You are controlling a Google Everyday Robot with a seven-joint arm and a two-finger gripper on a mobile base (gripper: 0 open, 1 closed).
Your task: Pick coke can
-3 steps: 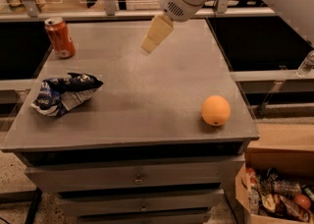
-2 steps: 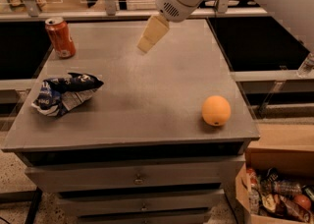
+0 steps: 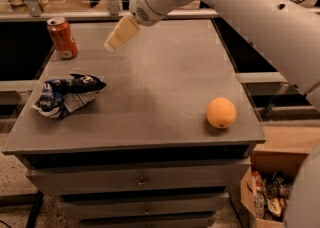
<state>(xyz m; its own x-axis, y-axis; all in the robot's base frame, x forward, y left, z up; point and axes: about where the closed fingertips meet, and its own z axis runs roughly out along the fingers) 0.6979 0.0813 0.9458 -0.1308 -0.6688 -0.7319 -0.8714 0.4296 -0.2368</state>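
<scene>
Coke can point(image 3: 62, 37) not yet grasped.
We find the can upright at the 10 o'clock corner of the table point(image 3: 165, 87), untouched. The gripper point(image 3: 121, 33) hangs above the surface at the can's 3 o'clock, apart from it; whether it is open or closed we cannot tell. We judge that the reach, grasp and lift all remain.

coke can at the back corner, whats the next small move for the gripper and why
Probably shift the gripper leftward in the camera view and down toward the coke can. It hangs over the table, apart from the can, which stands upright at the far left corner; the snack bag and orange lie off that path.
</scene>
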